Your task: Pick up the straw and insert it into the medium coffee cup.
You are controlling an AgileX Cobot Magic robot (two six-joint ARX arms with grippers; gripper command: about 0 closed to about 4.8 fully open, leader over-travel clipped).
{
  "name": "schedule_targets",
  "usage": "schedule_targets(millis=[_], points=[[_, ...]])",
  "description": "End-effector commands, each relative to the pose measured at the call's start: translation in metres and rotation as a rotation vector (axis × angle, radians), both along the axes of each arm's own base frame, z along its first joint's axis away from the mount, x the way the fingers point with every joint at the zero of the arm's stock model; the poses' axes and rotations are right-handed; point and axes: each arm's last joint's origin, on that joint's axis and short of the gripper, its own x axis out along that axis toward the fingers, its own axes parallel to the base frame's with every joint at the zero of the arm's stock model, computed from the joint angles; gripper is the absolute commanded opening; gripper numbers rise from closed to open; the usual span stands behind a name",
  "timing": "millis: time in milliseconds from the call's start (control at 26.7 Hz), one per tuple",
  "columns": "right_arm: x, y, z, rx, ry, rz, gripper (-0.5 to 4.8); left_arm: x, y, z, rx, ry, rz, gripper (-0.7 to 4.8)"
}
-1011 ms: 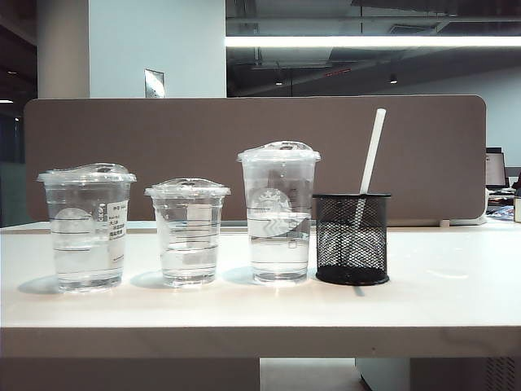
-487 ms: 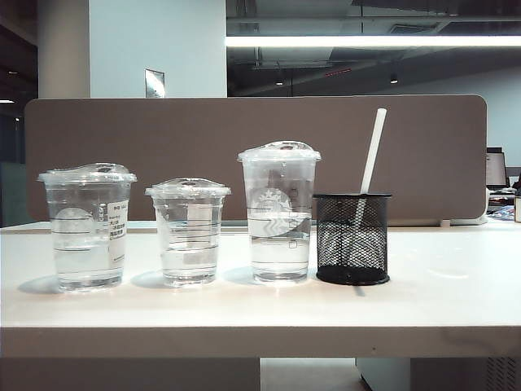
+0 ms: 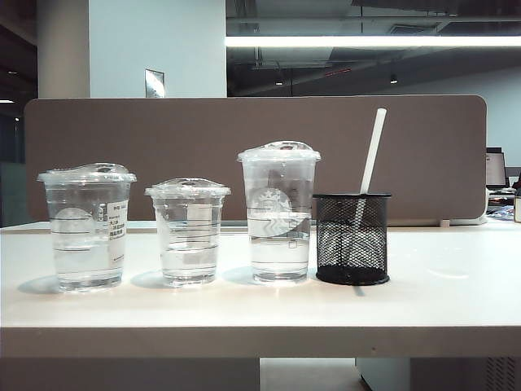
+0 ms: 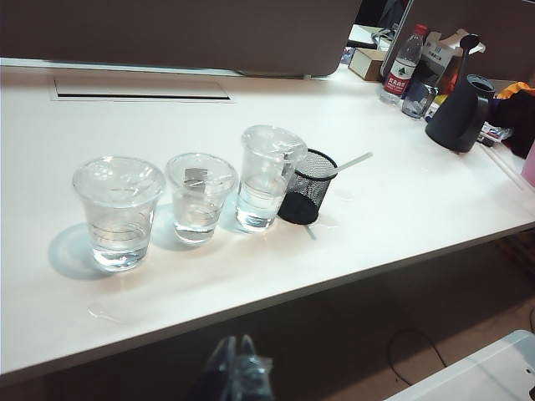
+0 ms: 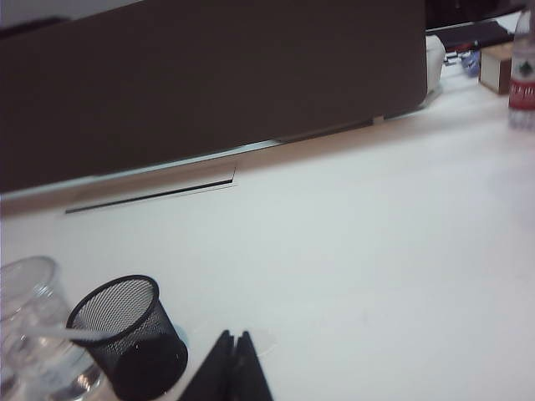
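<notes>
Straw (image 3: 373, 151) unmoved; left gripper (image 4: 238, 368), right gripper (image 5: 232, 368)

White straw (image 3: 373, 151) leaning in holder (image 3: 352, 239)

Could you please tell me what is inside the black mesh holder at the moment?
The black mesh holder holds the straw, which leans with its upper part sticking out above the rim. Its lower end shows only dimly through the mesh, and whether anything else lies at the bottom cannot be seen.
</notes>
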Motion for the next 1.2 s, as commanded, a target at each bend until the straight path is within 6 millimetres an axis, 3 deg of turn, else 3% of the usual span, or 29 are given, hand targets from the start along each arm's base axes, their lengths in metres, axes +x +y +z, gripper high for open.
schedule_targets(millis=[37,150,225,299,374,487,674,861,1011,1160,1198], points=[[-0.017,0.003,0.044,-0.238,0.07,0.116,-0.05,0.001,0.0,0.004,-0.003,-0.04,0.001,-0.03],[-0.027,0.006,0.076,-0.415,0.168,0.271,-0.05,0.003,0.0,0.008,-0.007,-0.085,0.006,-0.03],[-0.034,0.009,0.102,-0.399,0.26,0.4,0.14,0.007,0.001,0.009,-0.004,-0.108,0.046,-0.03],[-0.037,0.012,0.116,-0.325,0.318,0.501,1.33,0.01,0.001,0.007,0.002,-0.097,0.069,-0.03],[-0.034,0.014,0.126,-0.251,0.373,0.57,1.58,0.015,0.0,0.004,0.004,-0.075,0.066,-0.03],[-0.019,0.014,0.135,-0.242,0.387,0.591,1.58,0.024,-0.001,-0.003,-0.004,-0.029,0.05,-0.03],[0.025,0.009,0.135,-0.244,0.253,0.371,1.56,0.032,-0.003,-0.009,-0.016,0.005,0.017,-0.03],[0.065,0.011,0.105,-0.181,0.04,0.382,1.48,0.032,-0.004,-0.008,-0.012,-0.01,-0.027,-0.03],[0.099,0.012,0.043,-0.093,-0.003,0.389,1.48,0.032,-0.004,-0.008,-0.005,-0.017,-0.031,-0.03],[0.112,0.022,-0.004,-0.066,-0.024,0.411,1.48,0.031,-0.004,-0.008,-0.009,-0.018,-0.056,-0.02],[0.114,0.033,-0.024,-0.069,-0.03,0.4,1.48,0.031,-0.005,-0.007,-0.012,-0.018,-0.074,-0.02]])
